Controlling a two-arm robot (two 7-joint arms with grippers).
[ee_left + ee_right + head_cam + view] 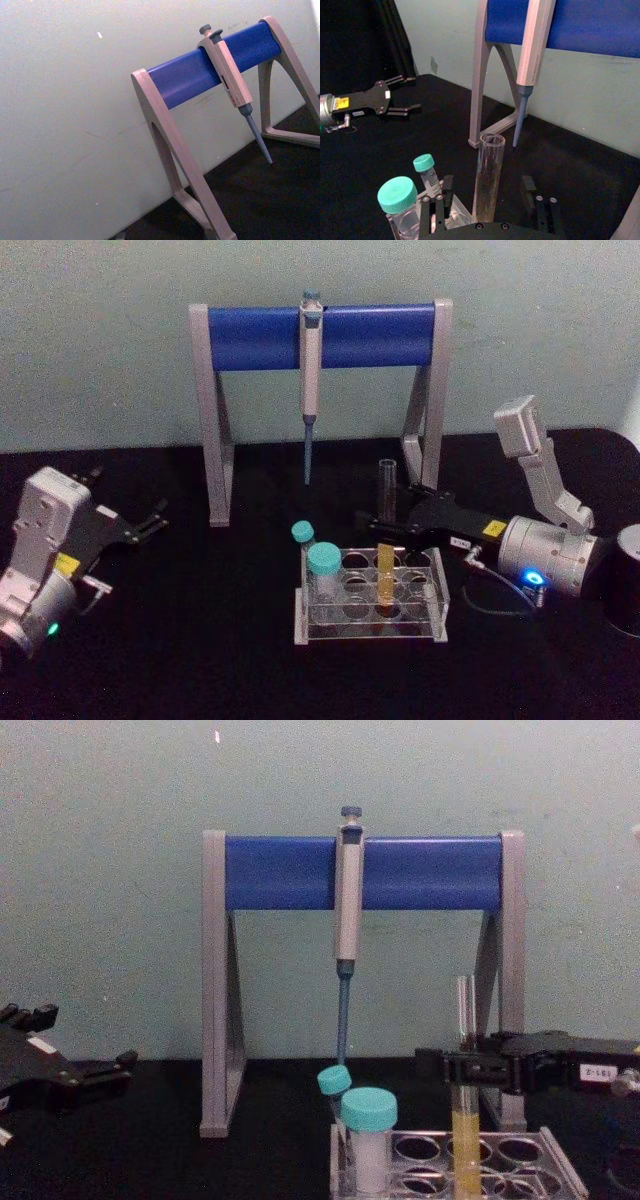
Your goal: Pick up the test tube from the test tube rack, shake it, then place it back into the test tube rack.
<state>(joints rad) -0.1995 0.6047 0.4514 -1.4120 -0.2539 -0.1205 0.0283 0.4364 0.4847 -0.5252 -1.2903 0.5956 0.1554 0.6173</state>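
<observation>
Table [200,650]: black surface, carries everything listed.
Stand [360,335]: grey legs, blue crossbar, along the table's rear edge.
Test tube rack [350,627]: clear plastic, mid-table, toward the front edge.
Right gripper [392,522]: reaches in from the right edge; fingers apart, one on each side of the tube above the rack, gaps visible.
Left gripper [410,92]: near the left edge, fingers spread, empty.
Pipette [311,360]: hangs from mid-crossbar.
Test tube [387,565]: upright in the rack's middle column, yellow liquid below.
Vials [324,562]: two, teal-capped, at the rack's left end.
</observation>
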